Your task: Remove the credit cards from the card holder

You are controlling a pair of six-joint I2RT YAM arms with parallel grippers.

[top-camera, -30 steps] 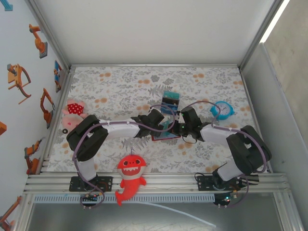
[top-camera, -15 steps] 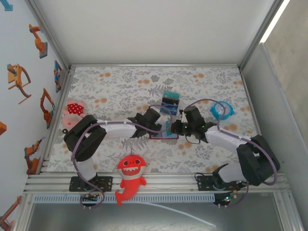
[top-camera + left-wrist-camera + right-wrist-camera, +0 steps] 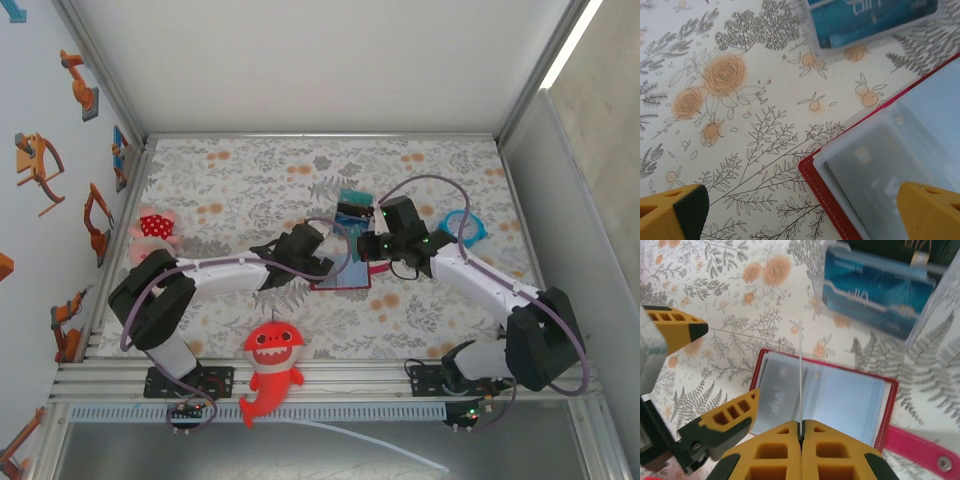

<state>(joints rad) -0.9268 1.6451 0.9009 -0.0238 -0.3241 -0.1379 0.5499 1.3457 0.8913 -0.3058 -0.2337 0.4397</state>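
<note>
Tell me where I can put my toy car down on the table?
The whole far strip of table behind the clear card box is bare. So is the near patch between the shark toy and the right arm's base. The middle is crowded: both arms meet over the card holder.

The table [image 3: 250, 180] carries a pale cloth printed with grey leaves and orange flowers. Behind it stands a plain white back wall [image 3: 320, 60]. The left wall [image 3: 40, 260] bears cartoon robot-arm stickers [image 3: 40, 170]. Aluminium posts [image 3: 100, 70] frame the booth, and grooved rails [image 3: 330, 378] run along the near edge. A bright strip [image 3: 572, 42] at upper right may be a lamp.
</note>
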